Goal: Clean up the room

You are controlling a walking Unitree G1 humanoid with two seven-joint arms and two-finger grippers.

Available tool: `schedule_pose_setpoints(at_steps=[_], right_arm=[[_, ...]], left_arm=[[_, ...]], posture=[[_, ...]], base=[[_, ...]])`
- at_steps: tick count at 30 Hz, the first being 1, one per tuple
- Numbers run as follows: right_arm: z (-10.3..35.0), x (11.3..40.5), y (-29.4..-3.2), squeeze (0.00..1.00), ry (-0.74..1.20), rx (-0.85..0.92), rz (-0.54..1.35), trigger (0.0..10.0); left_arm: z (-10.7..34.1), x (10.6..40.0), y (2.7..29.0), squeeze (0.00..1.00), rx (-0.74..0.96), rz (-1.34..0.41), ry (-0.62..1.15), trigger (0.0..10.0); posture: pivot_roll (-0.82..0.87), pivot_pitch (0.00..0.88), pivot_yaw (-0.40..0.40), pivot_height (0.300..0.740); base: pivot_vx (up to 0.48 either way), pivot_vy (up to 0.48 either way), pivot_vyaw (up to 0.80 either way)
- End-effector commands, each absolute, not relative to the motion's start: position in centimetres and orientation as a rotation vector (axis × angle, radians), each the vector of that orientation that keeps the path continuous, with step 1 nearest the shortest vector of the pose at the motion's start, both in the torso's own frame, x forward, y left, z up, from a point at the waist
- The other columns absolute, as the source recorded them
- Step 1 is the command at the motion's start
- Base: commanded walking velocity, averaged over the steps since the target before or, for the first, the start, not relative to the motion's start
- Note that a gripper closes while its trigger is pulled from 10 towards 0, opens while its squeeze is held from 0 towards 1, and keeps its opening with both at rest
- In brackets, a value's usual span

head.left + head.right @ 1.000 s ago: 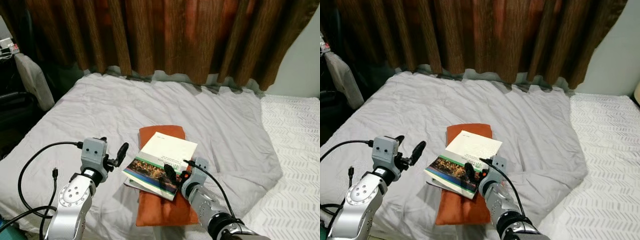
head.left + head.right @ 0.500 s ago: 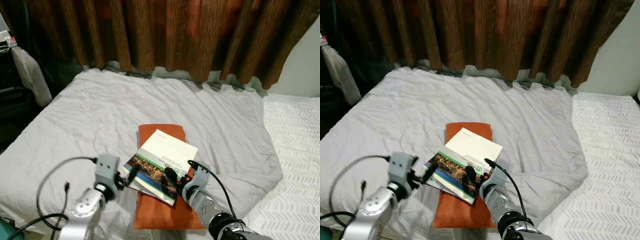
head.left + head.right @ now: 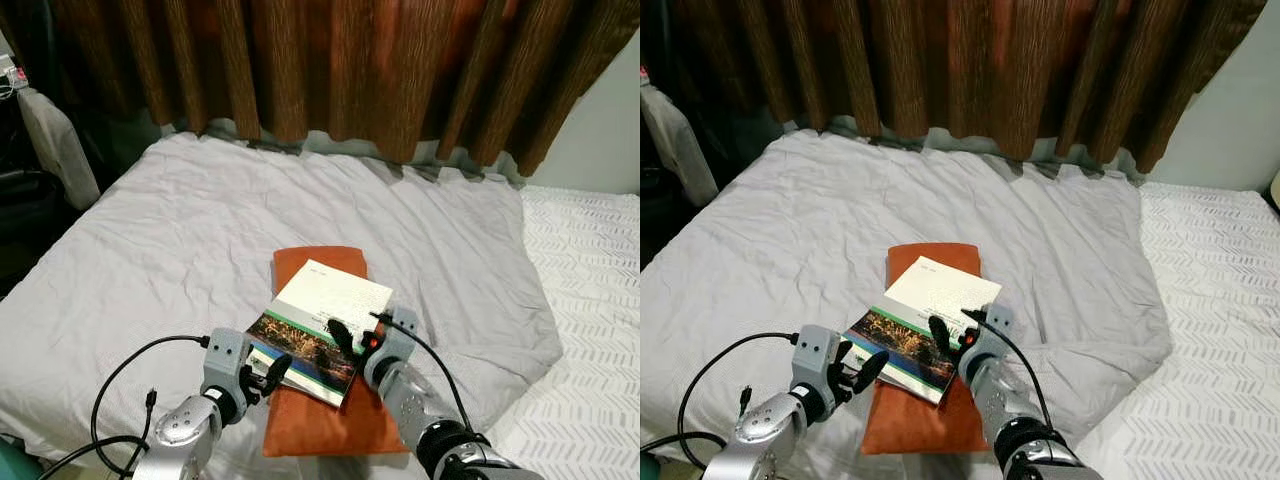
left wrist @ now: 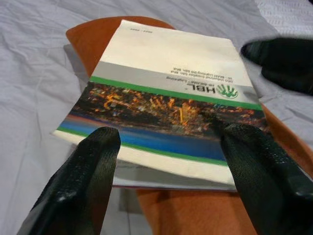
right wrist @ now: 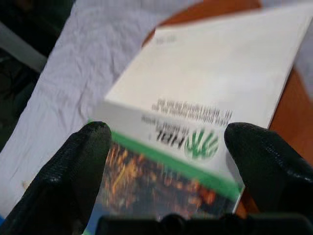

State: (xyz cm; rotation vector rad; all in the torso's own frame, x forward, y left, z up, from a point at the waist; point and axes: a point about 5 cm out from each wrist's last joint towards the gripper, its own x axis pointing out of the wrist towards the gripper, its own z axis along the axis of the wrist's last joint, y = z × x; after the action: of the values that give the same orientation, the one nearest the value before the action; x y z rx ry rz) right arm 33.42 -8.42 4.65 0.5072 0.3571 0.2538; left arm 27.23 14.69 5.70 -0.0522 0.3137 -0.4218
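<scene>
Left gripper: since the earlier frames the left gripper [image 3: 270, 374] has come down from higher up, just left of the book, to the near left corner of the book [image 3: 322, 328]; its two black fingers [image 4: 80, 183] are spread wide, one at either side of the book's near edge, closed on nothing
Right gripper: the right gripper [image 3: 352, 343] keeps its place at the book's near right corner, fingers spread wide over the cover, one fingertip [image 5: 83, 164] at each side of the green stripe; whether they touch the cover cannot be told
Book: a thin paperback lying flat on the orange pillow, its upper half pale cream, a green band and a small green hand logo across the middle, a dark photo with orange lights on the half nearest the robot; a second thin booklet peeks out from under its near edge
Pillow: an orange pillow [image 3: 330, 426] lies flat on the bed, its long side running away from the robot, the book covering its middle
Bed: a wrinkled grey sheet [image 3: 180, 240] covers the left and centre; a white patterned cover [image 3: 590, 330] lies on the right side
Background: brown curtains [image 3: 330, 70] hang behind the head of the bed, a pale wall [image 3: 610, 130] at far right
Cables: black cables [image 3: 125, 375] loop beside the left arm
</scene>
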Motion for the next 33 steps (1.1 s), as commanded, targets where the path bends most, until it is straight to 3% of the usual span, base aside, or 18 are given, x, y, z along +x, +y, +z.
schedule_pose_setpoints(at_steps=[1, 8, 12, 17, 24, 25, 26, 33], right_arm=[[3.4, 32.5, -8.9, 0.00, 0.389, 0.446, 0.223, 10.0], [2.4, 31.7, -9.0, 0.00, 0.433, 0.416, 0.212, 10.0], [0.7, 30.3, -7.5, 0.00, 0.581, 0.569, 0.227, 10.0], [0.6, 30.2, -7.4, 0.00, 0.596, 0.592, 0.227, 10.0], [1.0, 29.9, -5.1, 0.00, 0.625, 0.627, 0.345, 10.0], [0.8, 29.8, -5.2, 0.00, 0.634, 0.630, 0.336, 6.4], [0.7, 29.7, -5.2, 0.00, 0.640, 0.632, 0.330, 0.0], [0.6, 29.6, -5.1, 0.00, 0.664, 0.683, 0.331, 0.0]], left_arm=[[5.2, 26.6, 14.7, 0.00, -0.039, -0.433, 0.331, 10.0], [4.9, 26.2, 14.5, 0.00, -0.037, -0.437, 0.340, 10.0], [4.9, 26.1, 14.6, 0.00, -0.047, -0.425, 0.337, 10.0], [4.9, 26.0, 14.6, 0.00, -0.046, -0.424, 0.336, 10.0], [5.1, 26.1, 14.5, 0.00, -0.054, -0.413, 0.323, 10.0], [5.1, 26.1, 14.5, 0.00, -0.055, -0.412, 0.323, 10.0], [5.1, 26.1, 14.4, 0.00, -0.055, -0.412, 0.323, 10.0], [5.1, 26.1, 14.2, 0.00, -0.057, -0.411, 0.321, 10.0]], posture=[[0.15, 0.123, -0.069, 0.740], [0.15, 0.119, -0.074, 0.740], [0.16, 0.112, -0.083, 0.740], [0.16, 0.112, -0.083, 0.740], [0.17, 0.117, -0.097, 0.740], [0.17, 0.119, -0.103, 0.740], [0.17, 0.119, -0.103, 0.740], [0.17, 0.126, -0.110, 0.740]], base=[[0.000, 0.000, 0.00], [0.000, 0.000, 0.00], [0.000, 0.000, 0.00], [0.000, 0.000, 0.00], [0.000, 0.000, 0.00], [0.000, 0.000, 0.00], [0.000, 0.000, 0.00], [0.000, 0.000, 0.00]])
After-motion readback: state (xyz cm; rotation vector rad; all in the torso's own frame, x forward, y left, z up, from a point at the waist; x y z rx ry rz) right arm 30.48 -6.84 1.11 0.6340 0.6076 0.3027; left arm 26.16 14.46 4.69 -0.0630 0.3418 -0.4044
